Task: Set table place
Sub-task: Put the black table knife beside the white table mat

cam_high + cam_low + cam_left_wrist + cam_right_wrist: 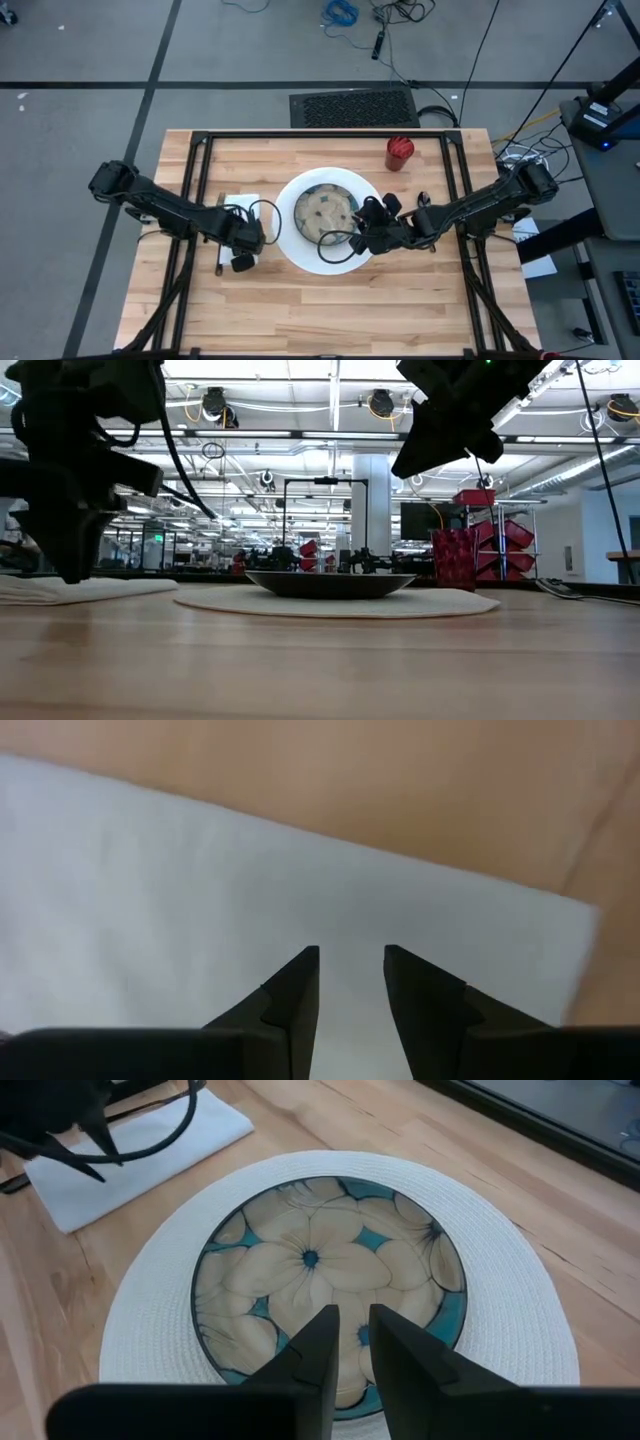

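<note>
At table [300, 310] centre, a round white woven placemat [290, 240] carries a floral plate [325, 205] with cream petals on teal. At 9 o'clock from the plate, a white napkin [240, 203] lies flat on the light wood planks. At 1 o'clock, near the far edge, stands a red cup [399, 153]. The left gripper [243, 262] hangs low over the napkin; its two dark fingers [295, 995] stand a narrow gap apart with nothing between them. The right gripper [358, 238], at 4 o'clock over the plate's rim, likewise shows fingers [315, 1345] parted by a slim gap, empty, raised clear of the plate in the low view.
</note>
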`<state>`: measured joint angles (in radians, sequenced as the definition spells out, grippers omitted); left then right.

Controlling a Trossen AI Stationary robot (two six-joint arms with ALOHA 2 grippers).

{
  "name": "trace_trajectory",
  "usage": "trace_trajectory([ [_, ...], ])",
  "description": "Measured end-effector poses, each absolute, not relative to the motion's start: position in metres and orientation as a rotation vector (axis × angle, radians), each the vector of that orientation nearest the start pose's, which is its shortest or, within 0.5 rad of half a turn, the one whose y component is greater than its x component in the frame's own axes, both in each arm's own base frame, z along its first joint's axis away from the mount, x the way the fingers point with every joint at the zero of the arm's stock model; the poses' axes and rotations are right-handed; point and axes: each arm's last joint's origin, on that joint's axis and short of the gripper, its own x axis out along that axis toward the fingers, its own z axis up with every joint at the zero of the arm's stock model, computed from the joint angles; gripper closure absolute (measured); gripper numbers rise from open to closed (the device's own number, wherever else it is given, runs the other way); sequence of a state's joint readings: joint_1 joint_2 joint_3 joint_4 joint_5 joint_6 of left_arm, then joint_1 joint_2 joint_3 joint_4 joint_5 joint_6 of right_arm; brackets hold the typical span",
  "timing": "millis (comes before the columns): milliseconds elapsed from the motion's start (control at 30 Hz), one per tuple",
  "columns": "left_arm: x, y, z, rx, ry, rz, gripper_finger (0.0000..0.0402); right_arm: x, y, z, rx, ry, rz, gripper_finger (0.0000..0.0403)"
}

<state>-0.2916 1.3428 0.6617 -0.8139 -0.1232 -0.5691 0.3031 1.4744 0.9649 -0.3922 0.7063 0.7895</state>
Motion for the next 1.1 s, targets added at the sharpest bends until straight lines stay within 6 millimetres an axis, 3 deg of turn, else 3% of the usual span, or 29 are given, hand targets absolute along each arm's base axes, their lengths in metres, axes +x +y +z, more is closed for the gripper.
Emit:
trace_trajectory([
  [200, 0.18, -0.057, 0.173, -0.313, 1.44, 0.243, 0.0299, 0.287, 0.07, 0.23, 0.312, 0.562, -0.647, 0.0358],
  [433, 0.147, -0.053, 0.192, -0.495, 1.504, 0.492, 0.0299, 0.287, 0.072, 0.23, 0.298, 0.532, -0.676, 0.0358],
  [733, 0.127, -0.081, 0.184, -0.62, 1.576, 0.494, 0.0299, 0.288, 0.084, 0.224, 0.271, 0.55, -0.648, 0.0358],
  [1100, 0.117, -0.123, 0.166, -0.527, 1.518, 0.53, 0.0299, 0.286, 0.101, 0.227, 0.278, 0.504, -0.594, 0.0358],
])
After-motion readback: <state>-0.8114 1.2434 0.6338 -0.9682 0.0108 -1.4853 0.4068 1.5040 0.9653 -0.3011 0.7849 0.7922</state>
